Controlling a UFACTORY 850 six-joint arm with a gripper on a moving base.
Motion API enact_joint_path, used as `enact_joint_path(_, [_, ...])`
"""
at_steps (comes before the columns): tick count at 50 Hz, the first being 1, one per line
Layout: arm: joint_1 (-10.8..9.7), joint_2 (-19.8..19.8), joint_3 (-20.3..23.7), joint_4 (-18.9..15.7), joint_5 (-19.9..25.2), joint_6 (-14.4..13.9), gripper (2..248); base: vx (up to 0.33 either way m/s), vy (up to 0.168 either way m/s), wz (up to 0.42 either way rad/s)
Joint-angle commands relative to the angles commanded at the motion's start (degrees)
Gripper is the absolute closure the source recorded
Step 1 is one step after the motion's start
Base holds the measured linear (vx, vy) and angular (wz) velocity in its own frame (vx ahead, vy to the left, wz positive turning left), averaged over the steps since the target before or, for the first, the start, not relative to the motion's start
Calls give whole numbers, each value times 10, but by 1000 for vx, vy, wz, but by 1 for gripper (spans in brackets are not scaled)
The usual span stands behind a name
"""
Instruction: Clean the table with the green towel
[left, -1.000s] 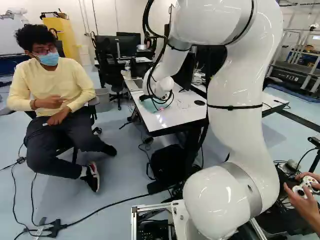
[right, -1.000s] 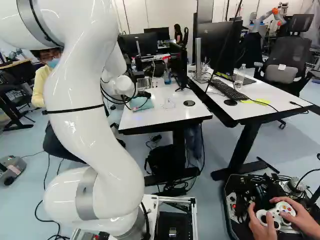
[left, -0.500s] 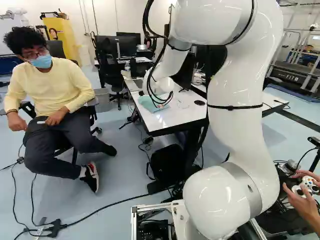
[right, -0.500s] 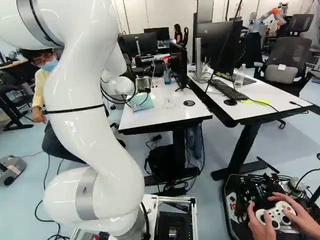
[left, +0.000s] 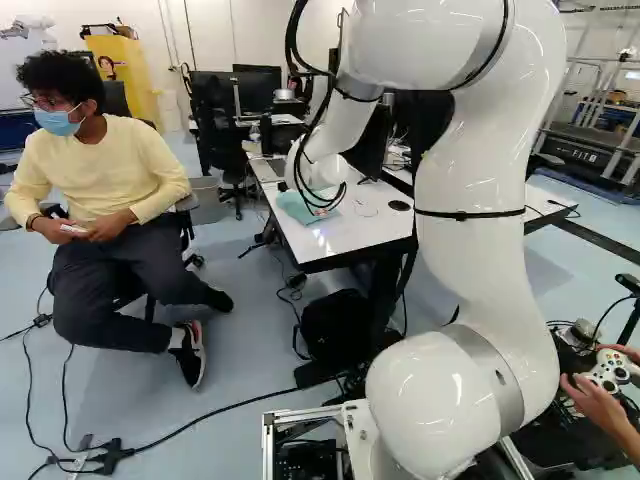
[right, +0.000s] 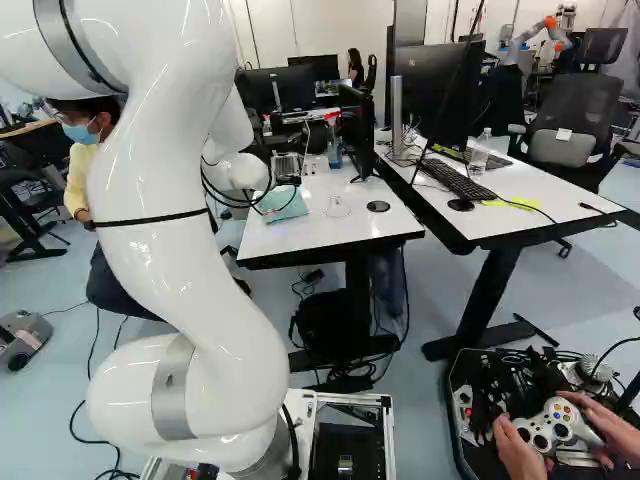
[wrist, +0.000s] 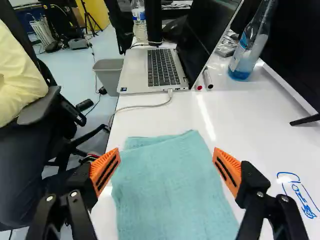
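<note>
**Open gripper over the green towel, nothing clamped yet**

So, the gripper (right: 288, 182) is parked low over the white table (wrist: 255, 117), with its two fingers spread wide. The orange pads (wrist: 105, 171) are set well apart and nothing is gripped. The table isn't touched by them.

The green towel (wrist: 172, 190) is laid out mostly flat on the tabletop, below and between the fingers, with a layer doubled over along its far edge.

Taking twelve o'clock as dead ahead of the gripper, an open laptop (wrist: 164, 70) is found at twelve, with a pale cable (wrist: 142, 105) strung between it and the towel. Two markers (wrist: 207, 78) are tucked just beside it at one o'clock, and a bottle of blue liquid (wrist: 242, 62) is placed farther out, also around one. Blue ink scribbles (wrist: 299, 196) can be spotted at about four. Off the table, a grey bin (wrist: 108, 75) is seen at eleven.
</note>
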Motion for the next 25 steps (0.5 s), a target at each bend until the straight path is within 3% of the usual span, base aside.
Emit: enact_joint_path(25, [0, 0, 0, 0, 0, 0, 3, 0, 0, 0])
